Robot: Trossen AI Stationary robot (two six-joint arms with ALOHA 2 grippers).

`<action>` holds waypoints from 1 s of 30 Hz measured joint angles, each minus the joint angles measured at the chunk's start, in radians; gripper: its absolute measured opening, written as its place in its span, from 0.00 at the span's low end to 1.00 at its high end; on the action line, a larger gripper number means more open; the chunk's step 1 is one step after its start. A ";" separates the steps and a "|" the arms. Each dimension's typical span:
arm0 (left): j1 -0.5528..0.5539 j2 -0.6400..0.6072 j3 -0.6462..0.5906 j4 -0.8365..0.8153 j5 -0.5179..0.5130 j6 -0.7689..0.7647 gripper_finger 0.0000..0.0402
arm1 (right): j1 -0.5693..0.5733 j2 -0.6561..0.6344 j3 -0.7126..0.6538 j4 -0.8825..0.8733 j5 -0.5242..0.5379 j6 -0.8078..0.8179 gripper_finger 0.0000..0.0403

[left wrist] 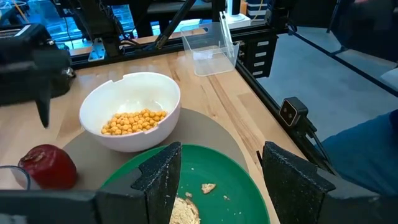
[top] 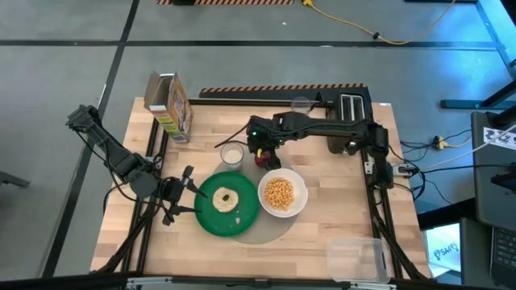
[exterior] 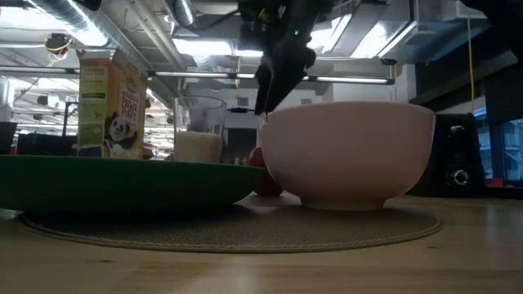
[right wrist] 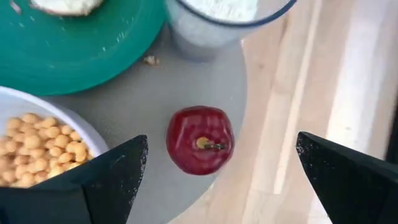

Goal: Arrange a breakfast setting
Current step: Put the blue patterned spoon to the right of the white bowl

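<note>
So the breakfast setting looks mostly laid out on the light wooden tabletop: the round green plate with the pale bagel on it sits on the round grey mat, touching the white bowl, which is full of little yellow cereal balls. The small milk glass stands just behind the plate, and the shiny red apple sits on the mat's edge between the glass and the bowl. The right gripper hangs right over that apple with its jaws spread wide and nothing in them, so my guess is the apple step is what's happening here: either just set down or about to be picked up, can't say which. The left gripper is well above the plate's left rim, jaws partly open and empty, not touching the bagel. I can't spot a spoon anywhere, so the next move is probably finding one and laying it by the bowl.
</note>
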 joint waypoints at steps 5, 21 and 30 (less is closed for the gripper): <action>0.000 0.000 0.000 0.005 0.001 -0.027 0.53 | 0.000 -0.068 0.000 -0.007 0.000 0.007 0.99; 0.001 0.000 0.000 0.017 -0.027 -0.030 0.53 | 0.075 -0.248 0.000 -0.163 0.093 0.025 0.99; 0.001 0.000 0.000 0.024 -0.034 -0.035 0.53 | 0.057 -0.449 -0.220 -0.116 0.149 0.077 0.99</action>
